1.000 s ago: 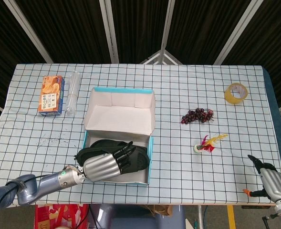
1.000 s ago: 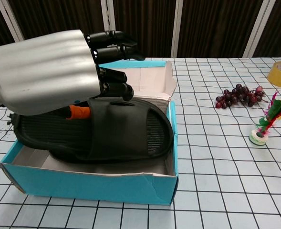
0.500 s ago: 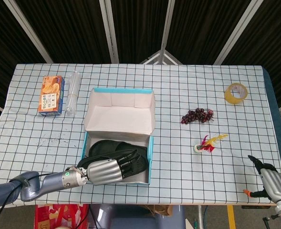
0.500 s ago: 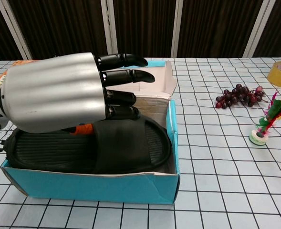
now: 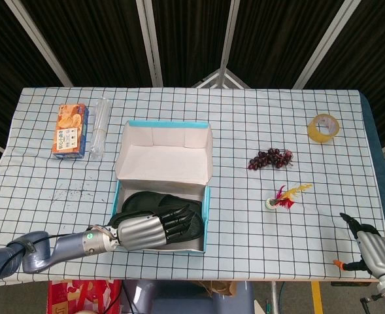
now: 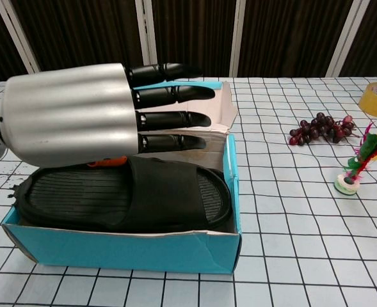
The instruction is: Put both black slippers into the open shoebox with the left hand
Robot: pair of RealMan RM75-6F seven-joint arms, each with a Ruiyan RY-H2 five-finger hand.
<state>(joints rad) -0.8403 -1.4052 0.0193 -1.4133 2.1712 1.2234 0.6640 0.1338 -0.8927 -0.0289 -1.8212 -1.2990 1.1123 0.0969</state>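
Left hand (image 6: 79,115), fingers (image 6: 175,119) straight and spread, hovers over black slipper (image 6: 124,198) lying in shoebox (image 6: 124,249).

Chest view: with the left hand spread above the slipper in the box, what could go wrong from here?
1. The slipper lies high, its heel over the shoebox's left edge; it might slide out.
2. The left hand, fingers extended, hangs close above it; pulling away could catch the strap.
3. The folded-back lid might get bumped.
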